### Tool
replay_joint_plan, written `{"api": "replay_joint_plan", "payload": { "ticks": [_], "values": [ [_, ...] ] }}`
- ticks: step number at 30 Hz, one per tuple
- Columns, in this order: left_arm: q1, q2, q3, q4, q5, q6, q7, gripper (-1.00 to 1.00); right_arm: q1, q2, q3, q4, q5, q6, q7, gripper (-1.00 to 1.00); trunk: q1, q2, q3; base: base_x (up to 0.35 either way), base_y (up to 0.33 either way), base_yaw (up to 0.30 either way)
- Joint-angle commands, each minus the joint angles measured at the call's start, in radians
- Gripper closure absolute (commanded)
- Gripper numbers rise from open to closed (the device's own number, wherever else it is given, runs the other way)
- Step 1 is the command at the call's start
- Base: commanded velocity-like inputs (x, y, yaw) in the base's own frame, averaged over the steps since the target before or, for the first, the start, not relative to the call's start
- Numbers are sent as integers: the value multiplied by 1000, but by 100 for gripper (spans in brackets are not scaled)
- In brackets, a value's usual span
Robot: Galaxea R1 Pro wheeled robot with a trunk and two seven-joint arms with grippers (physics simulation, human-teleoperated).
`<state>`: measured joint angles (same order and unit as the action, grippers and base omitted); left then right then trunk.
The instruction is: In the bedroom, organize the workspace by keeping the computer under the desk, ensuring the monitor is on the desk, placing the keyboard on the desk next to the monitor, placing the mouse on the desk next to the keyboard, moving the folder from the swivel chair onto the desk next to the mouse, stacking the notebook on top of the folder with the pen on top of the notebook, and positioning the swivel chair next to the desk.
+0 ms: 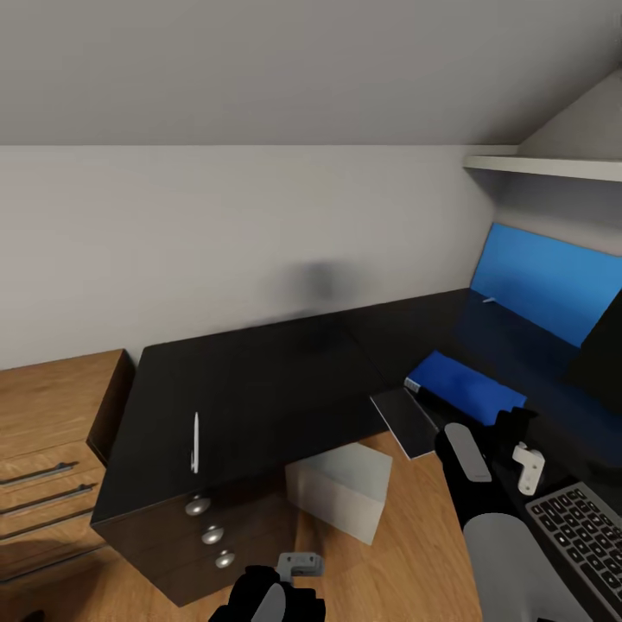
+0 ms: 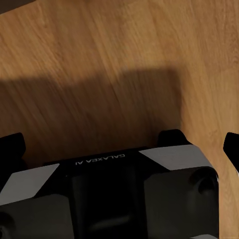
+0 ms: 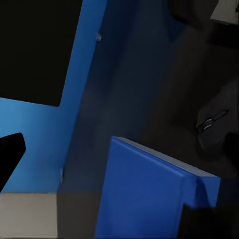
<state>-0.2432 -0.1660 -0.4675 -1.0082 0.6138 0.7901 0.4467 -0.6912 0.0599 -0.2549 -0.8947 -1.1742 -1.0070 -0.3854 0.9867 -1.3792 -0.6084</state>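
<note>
The glossy black desk (image 1: 259,380) carries the white pen (image 1: 195,441) on its left part. The grey notebook (image 1: 406,421) lies at the inner corner, touching the blue folder (image 1: 466,389) (image 3: 149,194). My right gripper (image 1: 514,425) hovers open over the folder's near right corner, holding nothing. The black mouse (image 3: 211,127) lies on the desk just to the right of the folder. The keyboard (image 1: 579,540) is at the lower right and the monitor (image 1: 605,354) at the right edge. The grey computer (image 1: 339,488) stands under the desk. My left gripper (image 1: 276,596) (image 2: 92,142) hangs open over the floor. The swivel chair is out of view.
A dark cabinet with round knobs (image 1: 207,536) stands under the desk's left end. A wooden drawer chest (image 1: 52,432) is beside it. The blue back panel (image 1: 544,281) rises behind the desk, with a white shelf (image 1: 544,164) above. Wooden floor (image 2: 119,59) lies below my left arm.
</note>
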Motion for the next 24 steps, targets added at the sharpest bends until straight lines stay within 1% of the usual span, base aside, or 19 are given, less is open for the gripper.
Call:
{"api": "replay_joint_plan", "payload": {
  "ticks": [1,6,12,24],
  "values": [
    [-1,0,-2,-1,10,1,10,-100,-1,0,6,-1,7,1,-9,-100,0,-1,-1,-55,0,0],
    [-1,0,-2,-1,10,2,9,-100,-1,0,22,-1,8,0,-10,-100,0,-1,-1,-30,0,0],
    [-1,0,-1,-1,10,2,10,-100,-1,0,28,-1,7,0,-10,-100,0,-1,-1,-8,0,0],
    [-1,-1,-2,0,9,2,12,-100,-1,0,29,-1,8,0,-10,-100,-46,83,37,-1,0,0]
  ]
}}
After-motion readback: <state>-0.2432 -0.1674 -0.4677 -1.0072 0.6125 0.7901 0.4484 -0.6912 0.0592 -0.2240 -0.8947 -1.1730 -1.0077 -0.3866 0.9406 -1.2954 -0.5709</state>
